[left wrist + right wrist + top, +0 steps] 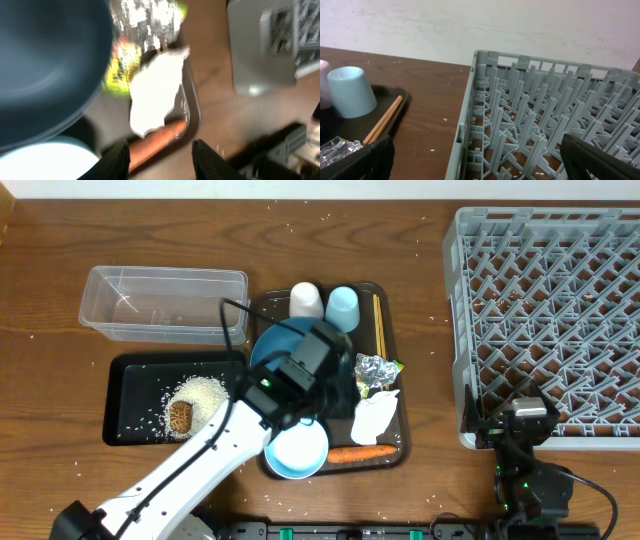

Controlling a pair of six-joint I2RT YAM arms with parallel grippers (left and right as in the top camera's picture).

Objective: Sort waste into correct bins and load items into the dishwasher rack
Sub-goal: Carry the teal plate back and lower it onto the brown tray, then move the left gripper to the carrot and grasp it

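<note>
Because the left end effector [161, 161] hangs half open and empty well above the tray, it looks set to pick the carrot from the near edge of the brown tray [193, 116]; the right end effector [480, 161] hangs wide open, empty, beside the rack [530, 110].

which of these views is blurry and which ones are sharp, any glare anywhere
Left wrist view: heavy blur, with the blue plate, white napkin and carrot all smeared. Overhead view: sharp and evenly lit, with only faint highlights on the clear container. Right wrist view: the rack reads clearly, no glare.
</note>
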